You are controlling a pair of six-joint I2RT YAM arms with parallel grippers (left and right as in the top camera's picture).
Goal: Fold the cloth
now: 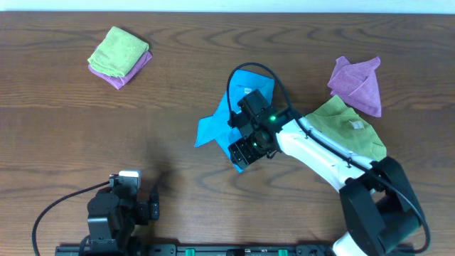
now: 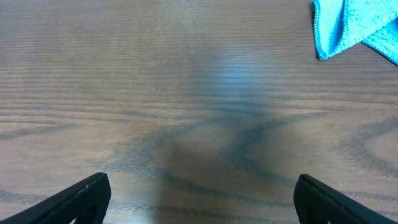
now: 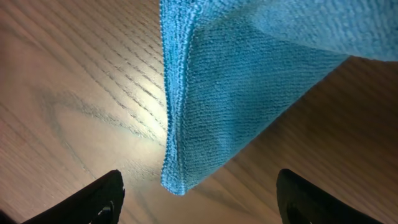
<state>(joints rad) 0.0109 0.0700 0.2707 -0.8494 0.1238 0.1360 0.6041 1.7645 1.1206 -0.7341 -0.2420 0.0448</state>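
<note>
**A:** Where does the cloth (image 1: 217, 124) sit?

**B:** Mid-table, bunched and uneven, with one point spread leftward and another part rising toward the far edge. From the right wrist, a hemmed corner (image 3: 180, 180) droops between the fingers of the right gripper (image 3: 198, 202). Its jaws stand wide apart and are clamped on nothing.

**A:** So what is the risk?

**B:** I think closing here pinches only the tip or a single layer. Then the corner slips out on the lift, or the whole heap drags along the table (image 1: 85, 135) rather than unfolding.

**A:** And the other arm?

**B:** The left gripper (image 2: 202, 199) is parked near the front edge with its jaws also apart. It is well clear, seeing only a far corner of the towel. With nothing pinning the opposite side, a one-handed pull probably makes a skewed fold.

**A:** Anything nearby?

**B:** A lime-green cloth (image 1: 341, 121) lies under the right forearm, with a purple cloth (image 1: 355, 82) beyond it. A wide sweep rightward could snag them.
</note>
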